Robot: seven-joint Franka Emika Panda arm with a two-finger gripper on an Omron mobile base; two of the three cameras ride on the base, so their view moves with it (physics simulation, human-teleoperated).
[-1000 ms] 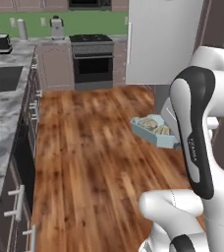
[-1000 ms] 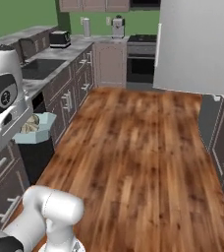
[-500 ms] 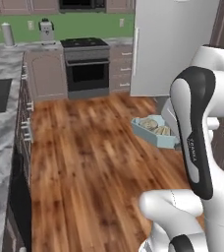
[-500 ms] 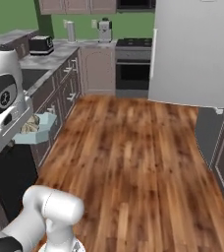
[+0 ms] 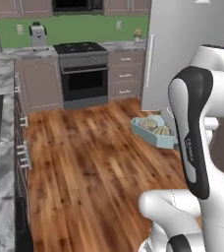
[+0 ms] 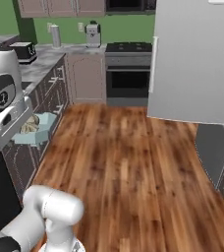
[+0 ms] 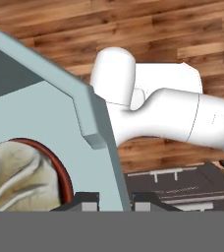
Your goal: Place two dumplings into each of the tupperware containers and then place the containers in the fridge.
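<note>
Teal tub (image 5: 153, 131), dumplings (image 5: 152, 124) inside, rides above the floor (image 5: 84, 162) with the gripper (image 7: 113, 199) pinching its rim, and the base has swung so the fridge (image 6: 197, 59) looms nearer, meaning delivery is likely close.

Open floor (image 5: 84, 162) before fridge door (image 6: 197, 59)

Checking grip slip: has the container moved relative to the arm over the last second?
No. The container sits at the same spot beside the arm; the stove shifted because the base moved.
</note>
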